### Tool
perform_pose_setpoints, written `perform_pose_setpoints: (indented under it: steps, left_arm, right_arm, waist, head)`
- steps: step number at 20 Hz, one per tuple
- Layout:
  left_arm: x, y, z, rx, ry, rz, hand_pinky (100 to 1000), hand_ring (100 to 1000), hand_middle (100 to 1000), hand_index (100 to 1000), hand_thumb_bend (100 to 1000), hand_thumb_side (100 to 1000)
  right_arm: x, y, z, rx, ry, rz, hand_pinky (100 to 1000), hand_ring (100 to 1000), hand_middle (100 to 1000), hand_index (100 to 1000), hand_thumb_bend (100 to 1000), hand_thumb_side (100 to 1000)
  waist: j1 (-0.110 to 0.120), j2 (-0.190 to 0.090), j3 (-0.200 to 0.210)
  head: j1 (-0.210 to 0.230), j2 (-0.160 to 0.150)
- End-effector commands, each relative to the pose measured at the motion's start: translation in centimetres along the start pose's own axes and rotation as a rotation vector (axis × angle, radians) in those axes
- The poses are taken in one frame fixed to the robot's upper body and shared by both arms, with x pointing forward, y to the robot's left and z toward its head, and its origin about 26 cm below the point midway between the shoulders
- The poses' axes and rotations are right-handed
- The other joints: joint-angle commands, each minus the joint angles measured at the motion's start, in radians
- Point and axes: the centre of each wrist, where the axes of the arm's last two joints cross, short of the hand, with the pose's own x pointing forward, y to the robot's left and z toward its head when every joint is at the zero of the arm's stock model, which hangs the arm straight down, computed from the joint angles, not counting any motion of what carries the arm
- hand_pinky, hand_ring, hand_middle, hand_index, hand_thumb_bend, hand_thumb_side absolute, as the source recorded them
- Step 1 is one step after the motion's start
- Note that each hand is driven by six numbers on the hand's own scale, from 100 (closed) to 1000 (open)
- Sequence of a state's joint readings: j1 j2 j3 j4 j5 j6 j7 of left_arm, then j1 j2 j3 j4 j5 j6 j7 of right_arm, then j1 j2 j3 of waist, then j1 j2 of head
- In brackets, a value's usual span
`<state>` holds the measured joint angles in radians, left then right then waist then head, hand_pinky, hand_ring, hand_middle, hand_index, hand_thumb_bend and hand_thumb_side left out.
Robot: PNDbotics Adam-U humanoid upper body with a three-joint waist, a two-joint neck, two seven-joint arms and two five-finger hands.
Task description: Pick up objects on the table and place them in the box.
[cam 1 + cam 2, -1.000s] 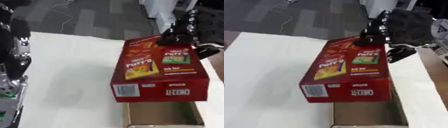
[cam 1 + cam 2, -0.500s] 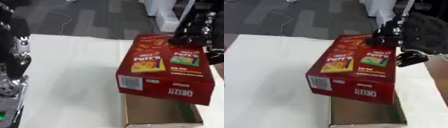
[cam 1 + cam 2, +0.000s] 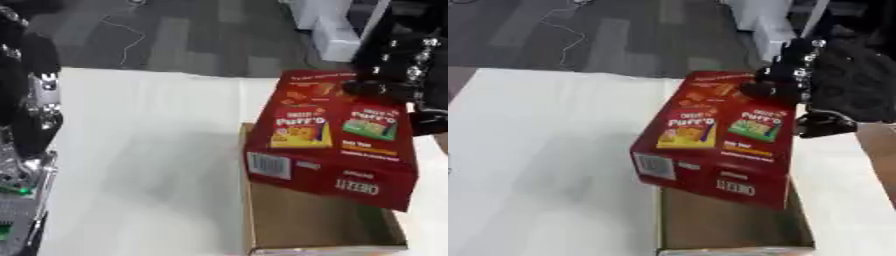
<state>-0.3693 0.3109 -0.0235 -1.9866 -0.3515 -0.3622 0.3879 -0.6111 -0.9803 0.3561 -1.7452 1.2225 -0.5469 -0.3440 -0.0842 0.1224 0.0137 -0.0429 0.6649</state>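
Observation:
A big red Cheez-It Puff'd carton hangs tilted over the open cardboard box, its near end dipping toward the box's mouth. My right hand comes in from the upper right and is shut on the carton's far end, fingers on its top face and thumb at its right side. My left arm stands at the left edge of the left eye view; its hand shows only in part.
The white table stretches left of the box. Dark floor with a cable lies beyond the far edge, and white furniture stands at the upper right.
My right hand has kept the carton tilted over the box, in about the same place.

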Motion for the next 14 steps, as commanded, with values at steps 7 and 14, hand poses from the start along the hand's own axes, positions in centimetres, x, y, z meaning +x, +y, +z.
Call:
perform_pose_setpoints:
  steps: [7, 14]
  left_arm:
    - [0.4, 0.0, -0.4, 0.007, -0.018, 0.007, 787, 689, 732, 891, 213, 752]
    - [0.3, 0.0, -0.4, 0.009, -0.013, 0.005, 787, 688, 731, 891, 213, 752]
  right_arm:
    - [-1.3, -0.2, 1.2, 0.382, 0.053, -0.006, 1000, 1000, 1000, 1000, 100, 800]
    - [-1.4, -1.5, 0.7, 0.455, 0.111, -0.004, 1000, 1000, 1000, 1000, 100, 880]
  waist:
    - [0.008, -0.011, -0.005]
    - [0.012, -0.013, -0.004]
  head:
    - [0.003, 0.007]
    - [0.006, 0.007]
